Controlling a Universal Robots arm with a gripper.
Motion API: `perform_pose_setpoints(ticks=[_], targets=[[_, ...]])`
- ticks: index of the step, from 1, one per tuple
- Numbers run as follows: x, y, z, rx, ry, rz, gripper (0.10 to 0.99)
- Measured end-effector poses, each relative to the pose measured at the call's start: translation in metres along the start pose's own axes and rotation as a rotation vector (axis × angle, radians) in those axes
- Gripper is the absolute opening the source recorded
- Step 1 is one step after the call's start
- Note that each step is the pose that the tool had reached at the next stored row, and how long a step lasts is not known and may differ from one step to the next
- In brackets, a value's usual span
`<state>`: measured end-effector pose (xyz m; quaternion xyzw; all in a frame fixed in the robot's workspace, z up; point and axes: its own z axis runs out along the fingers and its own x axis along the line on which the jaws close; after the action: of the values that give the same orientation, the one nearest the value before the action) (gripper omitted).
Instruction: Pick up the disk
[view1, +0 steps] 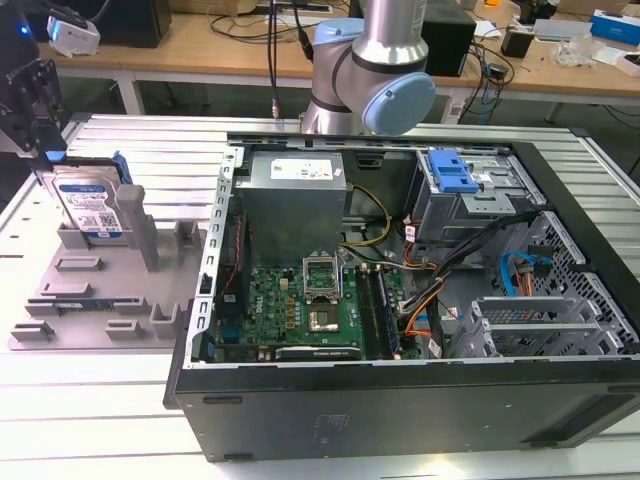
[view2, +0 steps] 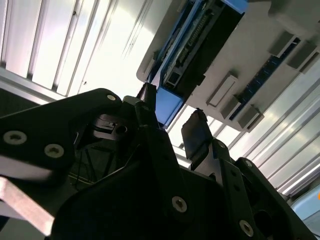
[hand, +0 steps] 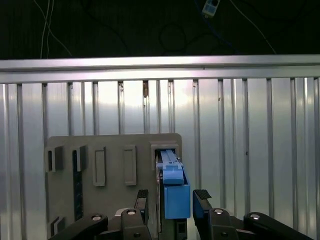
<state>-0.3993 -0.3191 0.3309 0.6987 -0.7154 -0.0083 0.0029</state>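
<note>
Exterior view, flat silver blue-railed disk (view1: 88, 205), upright

Silver blue-railed disk (view1: 88, 205), seemingly upright in holder (view1: 100, 300)

My gripper (hand: 172, 196) hangs over a flat grey plastic fixture tray (view1: 95, 290) lying on the ribbed aluminium table (view1: 90, 430), an open black computer case (view1: 400, 410) farther off.

1. Exterior view: bright, even overhead light; the slatted table (view1: 100, 420) shines pale; the computer case (view1: 400, 410) lies in shadow inside.
2. Second wrist view: glare washes the table white; the gripper (view2: 172, 112) is a dark, backlit shape.
3. First wrist view: the table gleams with streaked reflections; the background beyond is almost black.
</note>
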Motion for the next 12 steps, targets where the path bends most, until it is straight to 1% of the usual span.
perform_pose_setpoints(ticks=[12], targets=[[-0.0005,0.0003,0.0094,0.000,0.0000,0.000,0.482]])
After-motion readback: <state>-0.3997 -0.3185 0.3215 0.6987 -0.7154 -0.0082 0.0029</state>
